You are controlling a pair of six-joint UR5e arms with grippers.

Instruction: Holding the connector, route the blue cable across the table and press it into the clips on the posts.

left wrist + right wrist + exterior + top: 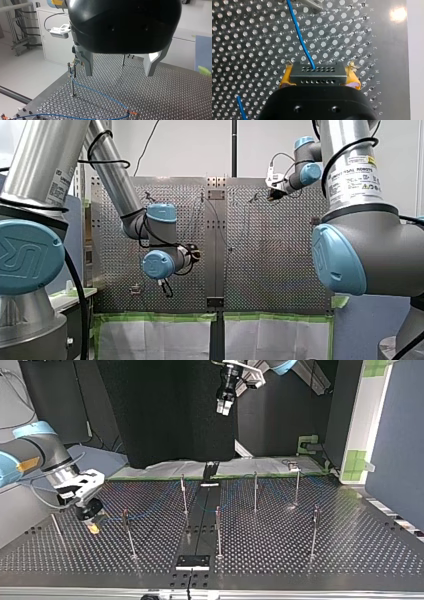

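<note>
Right gripper [93,525] was low over the table [350,550], about 8 o'clock in the top view. Its yellow pads [284,78] were clamped on the grey connector [317,75], one at each end. Blue cable [300,37] exited the connector's far face and ran ahead of the gripper to a post [128,532] just beside it, at 3 o'clock from the gripper in the top view. Cable met that post near its top; couldn't tell if it sat in the clip. Past the post it showed only faintly, heading toward 2 o'clock. Left gripper [224,409] was high at 12 o'clock in the top view, well clear of the table. Its fingers [86,62] were wide apart with nothing between them.
</note>
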